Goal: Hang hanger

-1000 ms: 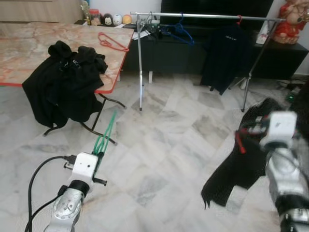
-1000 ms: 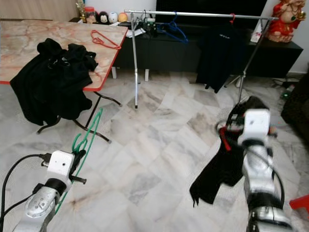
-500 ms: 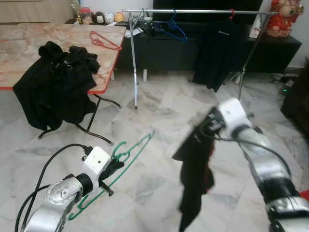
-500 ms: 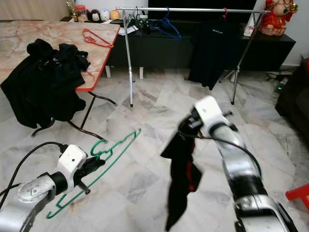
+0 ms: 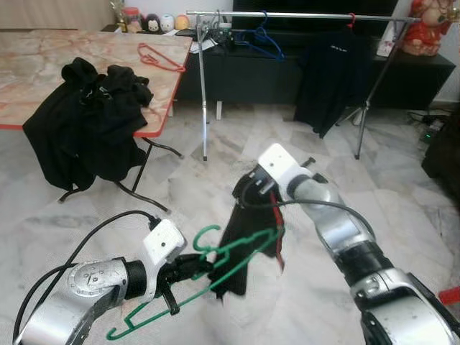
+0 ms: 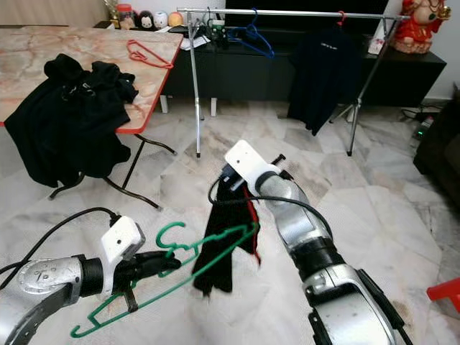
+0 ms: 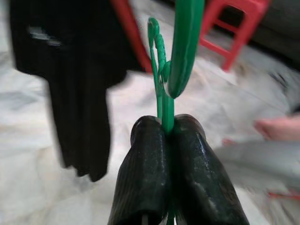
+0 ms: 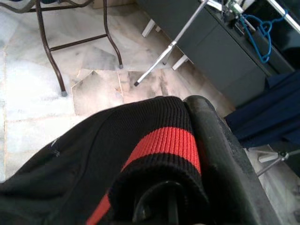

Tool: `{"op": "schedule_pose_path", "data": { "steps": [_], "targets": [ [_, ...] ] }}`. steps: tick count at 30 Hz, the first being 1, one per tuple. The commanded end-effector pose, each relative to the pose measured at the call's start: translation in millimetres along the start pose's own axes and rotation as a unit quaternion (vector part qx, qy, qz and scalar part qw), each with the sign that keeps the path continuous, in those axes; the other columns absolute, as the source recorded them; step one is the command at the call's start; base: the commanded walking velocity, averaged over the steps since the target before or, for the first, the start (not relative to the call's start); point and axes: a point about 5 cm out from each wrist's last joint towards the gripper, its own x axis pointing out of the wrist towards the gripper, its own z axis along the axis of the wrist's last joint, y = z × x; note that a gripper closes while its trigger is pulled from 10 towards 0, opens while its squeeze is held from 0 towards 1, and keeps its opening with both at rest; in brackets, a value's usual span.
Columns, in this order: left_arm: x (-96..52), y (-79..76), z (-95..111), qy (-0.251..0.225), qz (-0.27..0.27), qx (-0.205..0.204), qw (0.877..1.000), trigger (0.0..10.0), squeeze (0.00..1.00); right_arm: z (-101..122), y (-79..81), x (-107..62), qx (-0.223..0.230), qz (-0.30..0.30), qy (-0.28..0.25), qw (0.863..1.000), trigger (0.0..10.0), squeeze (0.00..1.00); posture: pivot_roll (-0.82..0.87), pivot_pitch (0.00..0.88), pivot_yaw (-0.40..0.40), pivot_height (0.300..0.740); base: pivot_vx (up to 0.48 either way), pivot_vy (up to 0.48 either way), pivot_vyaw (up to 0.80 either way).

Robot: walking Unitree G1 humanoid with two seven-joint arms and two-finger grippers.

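Left gripper (image 7: 167, 133) is clamped tight on the green hanger (image 5: 237, 251), low over the marble floor (image 5: 237, 172), well short of the clothes rail (image 5: 302, 14). Right gripper (image 5: 248, 198) pinches the black garment with red trim (image 6: 223, 241), which hangs just clear of the hanger's far end.
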Motion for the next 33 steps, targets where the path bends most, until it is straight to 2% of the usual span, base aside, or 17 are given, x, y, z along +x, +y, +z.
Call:
{"op": "schedule_pose_path", "data": {
  "steps": [1, 3, 5, 7, 12, 15, 22, 23, 28, 29, 33],
  "targets": [
    [-3.5, -4.7, 1.9, 0.020, -0.018, 0.010, 1.000, 10.0, 0.00, 7.2, 1.4, 2.9, -0.017, 0.001, 0.000, 1.000, 10.0, 0.00, 0.05, 0.010, -0.075, 0.716, 0.000, 0.000, 0.00],
    [-5.7, -3.3, -0.4, 0.033, -0.012, 0.011, 0.999, 10.0, 0.00, 8.7, 4.0, 4.4, -0.032, 0.002, 0.002, 0.999, 10.0, 0.00, 0.06, 0.017, -0.077, 0.716, 0.000, 0.000, 0.00],
    [-9.4, 0.0, -6.8, 0.062, 0.001, 0.024, 0.998, 10.0, 0.00, 10.8, 6.3, 6.0, -0.026, 0.002, 0.000, 1.000, 10.0, 0.00, 0.06, 0.017, -0.077, 0.716, 0.000, 0.000, 0.00],
    [-10.4, -1.3, -7.6, 0.063, -0.003, 0.022, 0.998, 10.0, 0.00, 10.8, 5.2, 6.4, -0.025, -0.003, 0.000, 1.000, 10.0, 0.00, 0.06, 0.017, -0.077, 0.716, 0.000, 0.000, 0.00],
    [-5.8, -6.0, 7.8, 0.026, -0.012, 0.017, 0.999, 10.0, 0.00, 9.7, 9.9, 8.3, -0.023, 0.002, 0.006, 1.000, 10.0, 0.00, 0.06, 0.025, -0.082, 0.716, 0.000, 0.000, 0.00],
    [1.3, -1.6, 19.6, -0.008, 0.011, 0.021, 1.000, 10.0, 0.00, 11.7, 19.0, 9.6, -0.021, 0.016, 0.001, 1.000, 10.0, 0.00, 0.06, 0.026, -0.082, 0.716, 0.000, 0.000, 0.00],
    [6.0, 8.5, 28.8, -0.025, 0.055, 0.040, 0.997, 10.0, 0.00, 11.8, 21.8, 9.2, -0.018, 0.019, 0.000, 1.000, 10.0, 0.00, 0.05, 0.029, -0.082, 0.716, 0.000, 0.000, 0.00],
    [6.2, 12.2, 27.2, -0.017, 0.070, 0.040, 0.997, 10.0, 0.00, 12.1, 20.8, 8.9, -0.015, 0.018, -0.001, 1.000, 10.0, 0.00, 0.05, 0.029, -0.082, 0.716, 0.000, 0.000, 0.00],
    [3.9, 15.8, 23.8, 0.002, 0.082, 0.048, 0.995, 10.0, 0.00, 11.9, 18.7, 8.6, -0.016, 0.016, -0.001, 1.000, 10.0, 0.00, 0.05, 0.033, -0.085, 0.716, 0.000, 0.000, 0.00],
    [1.8, 18.0, 19.7, 0.019, 0.089, 0.050, 0.995, 10.0, 0.00, 11.2, 18.2, 8.5, -0.019, 0.017, 0.000, 1.000, 10.0, 0.00, 0.05, 0.033, -0.087, 0.716, 0.000, 0.000, 0.00],
    [-3.1, 21.0, 18.1, 0.025, 0.104, 0.053, 0.993, 10.0, 0.00, 10.1, 17.1, 8.4, -0.019, 0.016, 0.001, 1.000, 10.0, 0.00, 0.05, 0.033, -0.088, 0.716, 0.000, 0.000, 0.00]
  ]
}}
